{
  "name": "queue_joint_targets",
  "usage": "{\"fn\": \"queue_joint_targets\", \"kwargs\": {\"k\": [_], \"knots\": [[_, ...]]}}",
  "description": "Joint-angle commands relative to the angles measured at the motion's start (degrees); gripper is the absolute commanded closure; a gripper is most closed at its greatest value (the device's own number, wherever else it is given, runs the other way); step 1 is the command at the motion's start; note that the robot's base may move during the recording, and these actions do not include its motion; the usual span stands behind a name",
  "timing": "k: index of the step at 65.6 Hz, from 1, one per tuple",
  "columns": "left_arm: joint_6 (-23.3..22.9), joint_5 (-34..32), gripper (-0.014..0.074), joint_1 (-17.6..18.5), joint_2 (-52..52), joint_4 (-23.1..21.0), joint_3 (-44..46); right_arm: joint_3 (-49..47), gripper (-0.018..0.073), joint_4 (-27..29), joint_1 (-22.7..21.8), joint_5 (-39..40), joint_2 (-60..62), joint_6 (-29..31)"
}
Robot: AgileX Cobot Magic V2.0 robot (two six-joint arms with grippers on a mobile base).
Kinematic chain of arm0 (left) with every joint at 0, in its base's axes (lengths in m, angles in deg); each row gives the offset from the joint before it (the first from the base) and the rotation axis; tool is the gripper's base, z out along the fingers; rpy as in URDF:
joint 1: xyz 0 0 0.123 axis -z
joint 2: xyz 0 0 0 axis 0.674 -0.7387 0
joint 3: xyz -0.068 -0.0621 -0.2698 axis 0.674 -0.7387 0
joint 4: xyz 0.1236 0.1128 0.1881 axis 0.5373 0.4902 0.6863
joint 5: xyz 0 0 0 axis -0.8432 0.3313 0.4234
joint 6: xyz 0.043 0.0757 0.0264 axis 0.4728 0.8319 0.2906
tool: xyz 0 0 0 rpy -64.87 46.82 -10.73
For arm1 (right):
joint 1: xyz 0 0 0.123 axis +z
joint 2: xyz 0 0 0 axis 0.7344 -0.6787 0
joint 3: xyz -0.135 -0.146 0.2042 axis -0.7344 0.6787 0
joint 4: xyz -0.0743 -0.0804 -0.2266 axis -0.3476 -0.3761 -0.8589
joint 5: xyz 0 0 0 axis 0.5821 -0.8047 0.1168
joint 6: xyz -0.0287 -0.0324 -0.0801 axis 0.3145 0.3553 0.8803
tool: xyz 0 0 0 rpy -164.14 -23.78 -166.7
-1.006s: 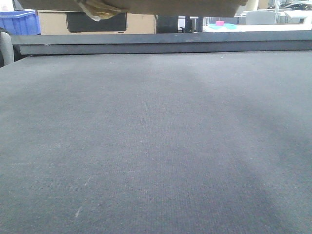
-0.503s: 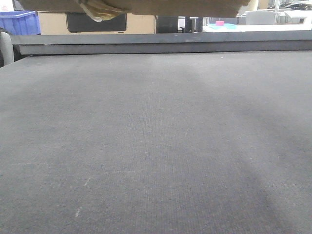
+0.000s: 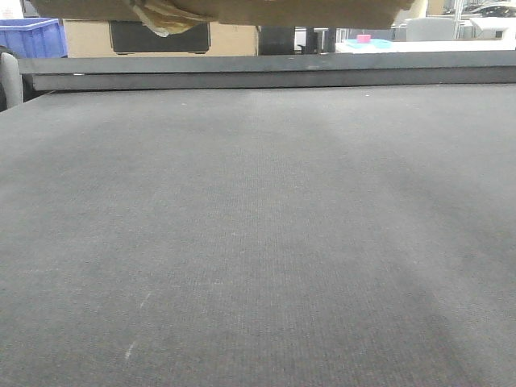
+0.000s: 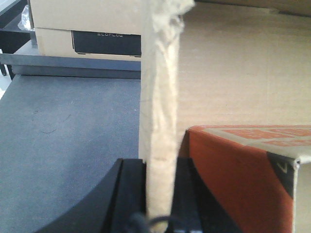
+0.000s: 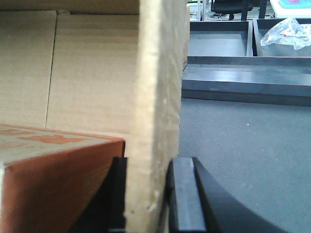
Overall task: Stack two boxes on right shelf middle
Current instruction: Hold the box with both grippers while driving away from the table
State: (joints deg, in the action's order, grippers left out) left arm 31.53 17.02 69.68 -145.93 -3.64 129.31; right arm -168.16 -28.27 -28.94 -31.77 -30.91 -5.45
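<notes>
The box (image 4: pixel 233 73) is rough corrugated cardboard; the tabletop (image 3: pixel 258 242) matte grey.

We can make out one piece of lettering: small pale characters along the top of the black panel (image 4: pixel 107 42) on the tan carton (image 4: pixel 87 19) in the background of the left wrist view, which seem to read "ECOFLOW", though they are faint. In the front view that black panel (image 3: pixel 159 37) is too small to read. The pale print on top of the orange-red box (image 4: pixel 238 165) is blurred, and we cannot read it in either wrist view (image 5: pixel 53 184)
</notes>
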Motion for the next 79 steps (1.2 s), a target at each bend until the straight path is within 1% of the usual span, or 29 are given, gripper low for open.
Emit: {"fn": "queue_joint_targets", "kwargs": {"k": [1, 79], "knots": [[0.04, 1.07, 0.0708, -0.31, 0.99, 3.10, 0.87, -0.26, 0.0728, -3.88, -0.96, 1.32, 1.19, -0.50], [0.04, 1.07, 0.0708, -0.31, 0.99, 3.10, 0.87, -0.26, 0.0728, -3.88, -0.96, 1.32, 1.19, -0.50]]}}
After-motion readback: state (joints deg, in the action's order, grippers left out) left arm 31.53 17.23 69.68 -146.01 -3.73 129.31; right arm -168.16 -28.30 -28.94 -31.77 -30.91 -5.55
